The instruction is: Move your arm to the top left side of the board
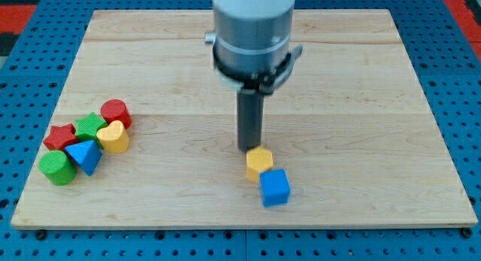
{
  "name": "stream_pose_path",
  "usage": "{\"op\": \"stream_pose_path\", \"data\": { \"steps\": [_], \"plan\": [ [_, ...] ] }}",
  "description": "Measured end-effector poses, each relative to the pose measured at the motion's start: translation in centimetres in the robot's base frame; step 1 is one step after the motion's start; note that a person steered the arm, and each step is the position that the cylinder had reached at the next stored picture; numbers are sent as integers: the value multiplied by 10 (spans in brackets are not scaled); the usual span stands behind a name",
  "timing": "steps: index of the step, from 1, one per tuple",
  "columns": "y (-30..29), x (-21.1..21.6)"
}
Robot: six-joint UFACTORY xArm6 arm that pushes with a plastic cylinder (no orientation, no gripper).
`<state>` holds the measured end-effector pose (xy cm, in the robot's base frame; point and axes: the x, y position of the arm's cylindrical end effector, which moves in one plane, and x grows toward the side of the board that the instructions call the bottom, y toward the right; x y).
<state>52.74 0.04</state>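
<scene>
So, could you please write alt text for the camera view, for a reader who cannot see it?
My tip rests mid-board on a wooden board, just above a yellow block with a blue cube below it. At the view's left, six blocks cluster: red cylinder, green block, red block, yellow heart, blue triangle, green cylinder.

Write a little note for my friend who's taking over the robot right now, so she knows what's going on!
My tip is near the board's middle, just above the yellow block in the view; I cannot tell if they touch.
The blue cube sits against the yellow block, toward the view's bottom right.
Six blocks cluster at the view's lower left: red cylinder, green block, red block, yellow heart, blue triangle, green cylinder.
Done: nothing visible yet.
Left: travel to the wooden board's top left corner.
</scene>
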Motion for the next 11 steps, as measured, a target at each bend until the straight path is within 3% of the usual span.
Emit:
{"op": "stream_pose_path", "data": {
  "steps": [1, 2, 3, 4, 5, 6, 7, 8, 9, 10, 11],
  "plan": [
    [-11, 45],
    [-17, 58],
    [-49, 89],
    [-120, 87],
    [-241, 46],
    [-305, 29],
    [-305, 22],
    [-305, -13],
    [-296, -108],
    [-273, -144],
    [-230, -231]
  ]
}}
